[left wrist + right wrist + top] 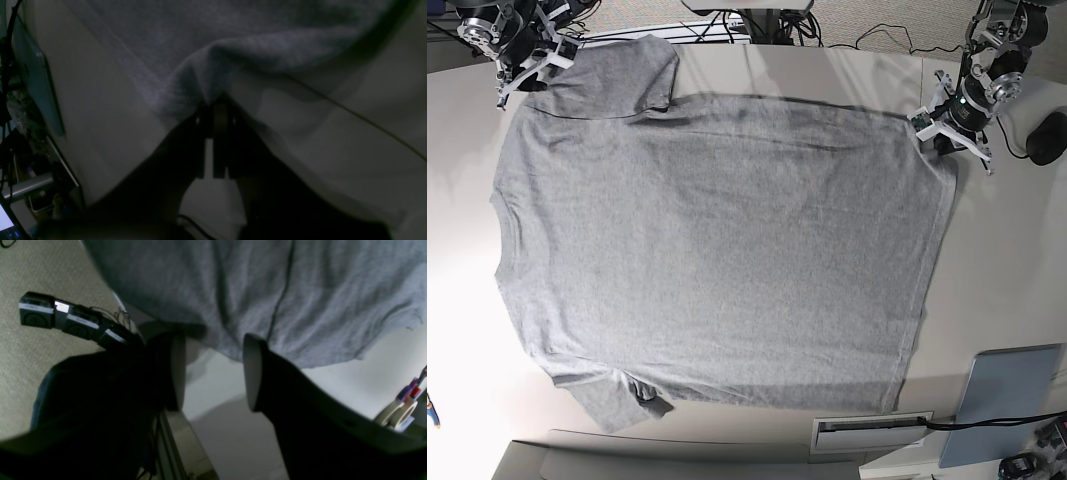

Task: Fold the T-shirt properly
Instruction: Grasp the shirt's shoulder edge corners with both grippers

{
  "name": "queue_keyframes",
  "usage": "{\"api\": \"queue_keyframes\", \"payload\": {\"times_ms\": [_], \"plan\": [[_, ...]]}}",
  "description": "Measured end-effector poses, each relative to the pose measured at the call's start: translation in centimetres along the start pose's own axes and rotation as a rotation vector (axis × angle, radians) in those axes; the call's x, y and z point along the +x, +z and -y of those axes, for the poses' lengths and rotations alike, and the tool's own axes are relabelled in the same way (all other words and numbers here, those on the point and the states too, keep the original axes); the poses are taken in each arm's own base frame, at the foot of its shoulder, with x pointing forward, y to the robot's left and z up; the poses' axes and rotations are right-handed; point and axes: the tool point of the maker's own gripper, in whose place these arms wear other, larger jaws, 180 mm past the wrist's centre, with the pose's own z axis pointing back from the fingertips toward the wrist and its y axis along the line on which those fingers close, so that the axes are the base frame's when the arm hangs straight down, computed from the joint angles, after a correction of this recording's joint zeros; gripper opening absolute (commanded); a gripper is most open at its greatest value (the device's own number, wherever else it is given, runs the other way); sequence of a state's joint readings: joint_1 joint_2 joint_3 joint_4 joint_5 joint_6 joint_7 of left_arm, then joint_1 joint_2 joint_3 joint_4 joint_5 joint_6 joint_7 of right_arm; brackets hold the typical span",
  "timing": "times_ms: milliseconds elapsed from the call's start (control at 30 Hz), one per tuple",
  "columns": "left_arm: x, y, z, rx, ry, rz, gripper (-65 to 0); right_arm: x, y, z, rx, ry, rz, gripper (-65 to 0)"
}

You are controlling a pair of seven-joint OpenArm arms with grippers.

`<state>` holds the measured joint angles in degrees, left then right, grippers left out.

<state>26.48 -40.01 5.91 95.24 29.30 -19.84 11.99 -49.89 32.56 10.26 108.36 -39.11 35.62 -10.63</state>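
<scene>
Now the T-shirt (717, 250) lies spread flat across the tabletop (1007, 250).
At the far edge, the left gripper (213, 103) pinches its hem corner; the right gripper (213, 371) gapes open, holding nothing, beside a sleeve.

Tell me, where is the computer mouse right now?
In the base view the black computer mouse sits at the table's far right edge, just beyond the left gripper.

Matt grey cloth T-shirt (717, 240) (heathered)
</scene>
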Motion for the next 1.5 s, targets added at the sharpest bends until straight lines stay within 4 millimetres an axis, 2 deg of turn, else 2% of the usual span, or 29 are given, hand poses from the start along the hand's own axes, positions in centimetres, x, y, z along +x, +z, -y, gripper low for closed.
{"api": "queue_keyframes", "payload": {"times_ms": [267, 467, 533, 700, 833, 933, 1033, 1167, 1500], "plan": [[0.0, 0.0, 0.0, 0.0, 0.0, 0.001, -65.0, 2.3, -1.5, 1.1, -0.03, 0.014, 0.05, -37.2], [0.0, 0.0, 0.0, 0.0, 0.0, 0.001, -65.0, 3.1, -2.5, 2.0, -0.055, 0.022, 0.052, -37.8], [0.0, 0.0, 0.0, 0.0, 0.0, 0.001, -65.0, 3.2, -2.6, 2.1, -0.058, 0.023, 0.052, -43.8], [0.0, 0.0, 0.0, 0.0, 0.0, 0.001, -65.0, 3.0, -2.8, 1.5, -0.035, 0.018, 0.041, -65.0], [0.1, 0.0, 0.0, 0.0, 0.001, 0.004, -65.0, 2.1, -2.8, 2.2, -0.08, -0.025, -0.014, -65.0], [0.7, 0.1, -0.2, 0.014, 0.067, 0.046, -65.0, 0.7, -2.6, 2.7, -0.114, -0.087, -0.096, -65.0], [0.7, 0.6, 0.2, 0.015, 0.101, 0.05, -65.0, 0.6, -1.8, 1.9, -0.102, -0.078, -0.118, -65.0], [0.3, 2.1, 1.9, -0.048, 0.097, 0.033, -65.0, 1.0, -0.5, 0.4, -0.066, -0.068, -0.112, -65.0], [-0.7, 5.0, 5.1, -0.136, 0.129, -0.002, -65.0, -1.0, 2.7, -1.8, -0.027, -0.055, -0.173, -65.0]]}}
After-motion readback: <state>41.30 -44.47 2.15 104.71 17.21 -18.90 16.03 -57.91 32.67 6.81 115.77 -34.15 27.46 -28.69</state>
